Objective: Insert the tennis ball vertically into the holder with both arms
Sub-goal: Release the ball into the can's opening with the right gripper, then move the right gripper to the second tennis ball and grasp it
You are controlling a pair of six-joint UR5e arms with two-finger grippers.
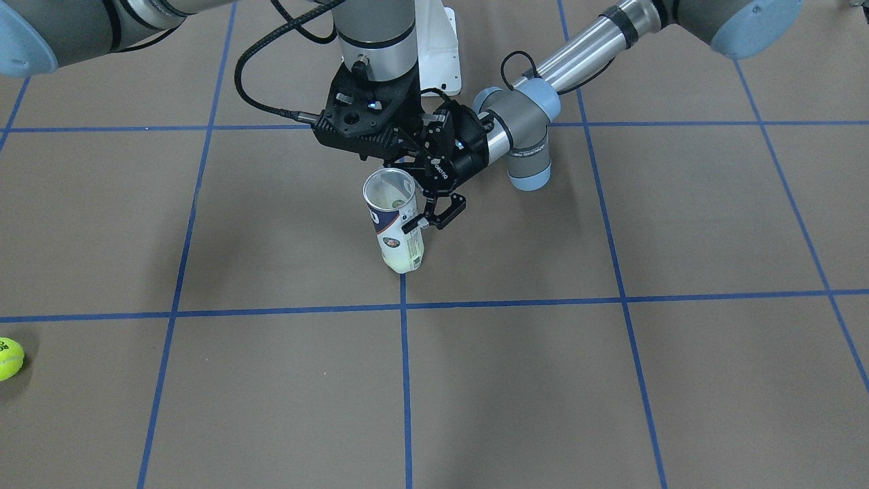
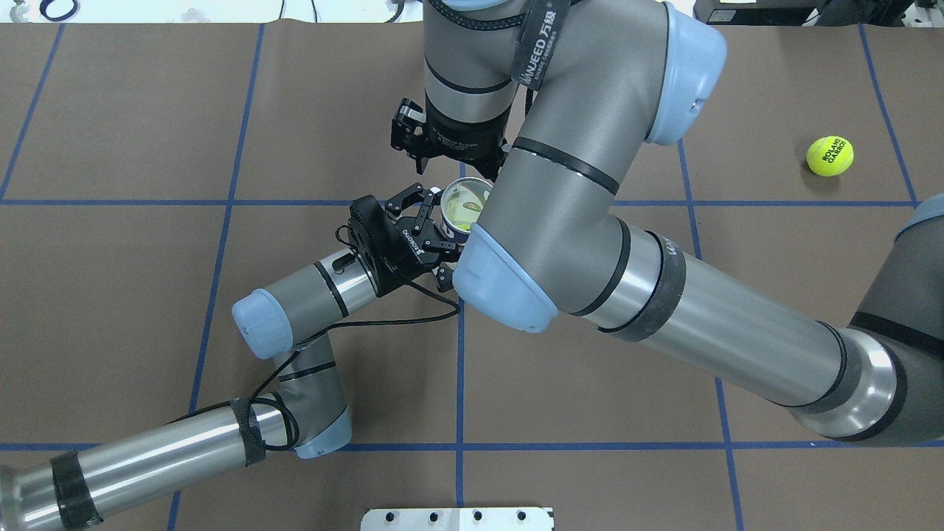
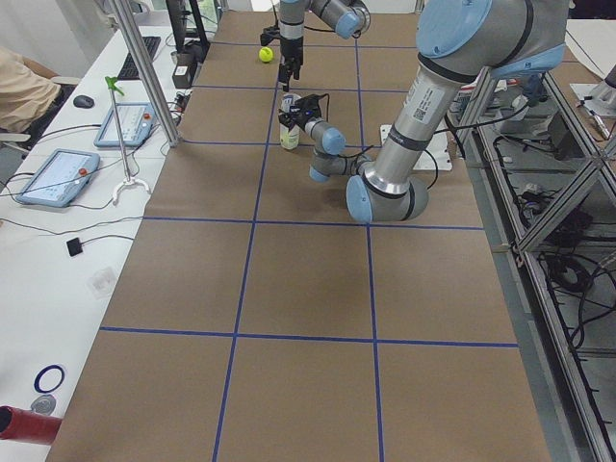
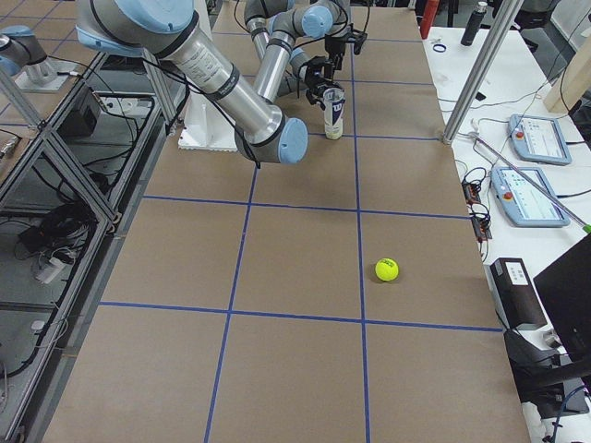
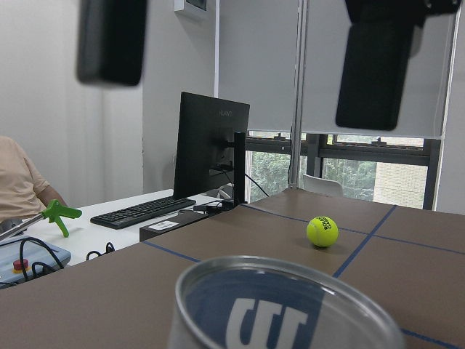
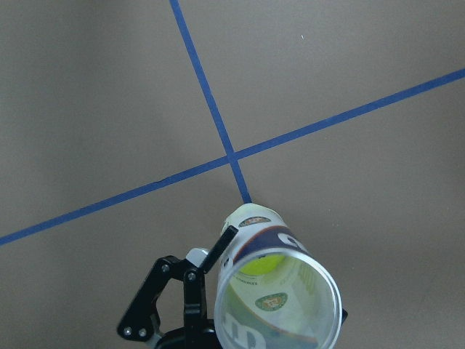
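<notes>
The holder (image 1: 397, 231), a clear can with a navy-and-white label, stands upright at the table's middle. A yellow tennis ball (image 6: 263, 263) lies at its bottom. My left gripper (image 1: 434, 217) reaches in level at the holder's upper part. In the left wrist view its fingers (image 5: 378, 73) are spread wide with nothing between them, and the rim (image 5: 290, 291) sits just below. My right gripper (image 1: 397, 163) hangs straight down over the holder's mouth, its fingertips hidden. A second tennis ball (image 2: 830, 155) lies loose far off on my right side.
The white pedestal base (image 1: 438, 47) stands at the robot's side of the table. Blue tape lines cross the brown table (image 1: 611, 380). My right arm's elbow (image 2: 509, 287) hangs over the left gripper in the overhead view. Operators' desks (image 4: 536, 138) run along the far edge.
</notes>
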